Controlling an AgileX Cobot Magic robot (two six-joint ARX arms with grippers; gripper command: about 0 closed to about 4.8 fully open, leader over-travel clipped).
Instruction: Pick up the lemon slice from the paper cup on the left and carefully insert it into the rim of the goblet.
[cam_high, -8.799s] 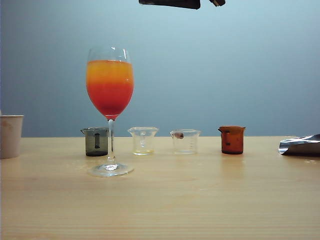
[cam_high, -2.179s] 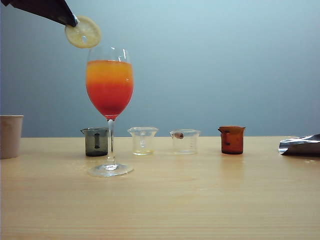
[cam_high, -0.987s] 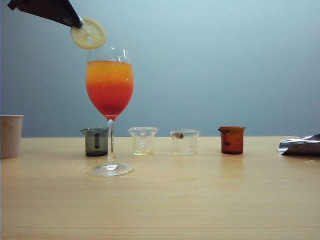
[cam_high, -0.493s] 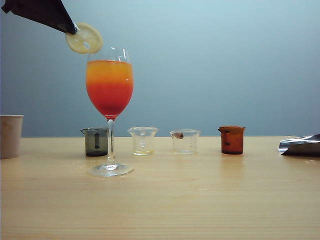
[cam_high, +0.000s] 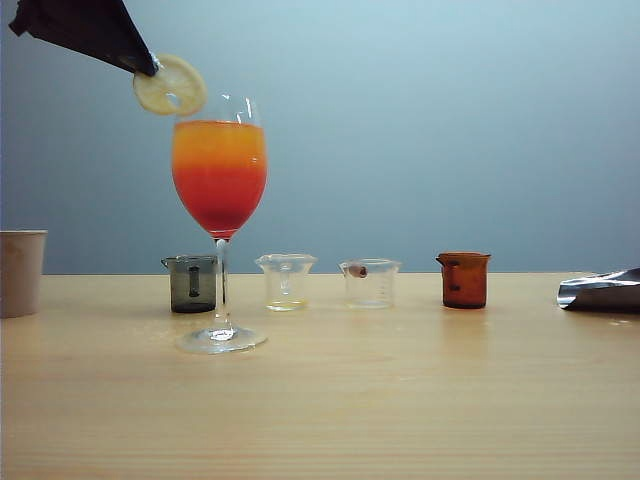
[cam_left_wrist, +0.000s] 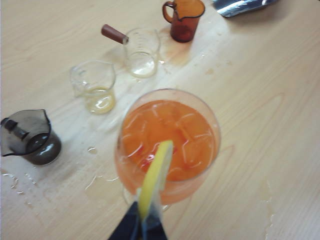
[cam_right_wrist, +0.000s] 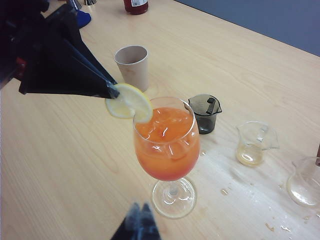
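Bright, even light; both wrist views slightly soft and blurred

Left pincer (cam_right_wrist: 114, 91) pinches lemon slice (cam_right_wrist: 129, 102) over goblet (cam_right_wrist: 166, 150).

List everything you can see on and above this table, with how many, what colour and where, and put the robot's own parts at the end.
Stemmed clear goblet: one, drink orange over red, left of centre.
Round lemon slice: one, pale yellow, just above the goblet's left rim.
Tapered paper cup: one, beige, far left.
Small dark grey beaker: one, behind the goblet.
Small clear glass beakers: two, mid-table.
Small amber-brown beaker: one, right.
Silver metal scoop: one, far right.
Wooden table: one, light.
Left gripper: black, shut on the slice.
Right gripper: black, shut, empty, near the goblet.
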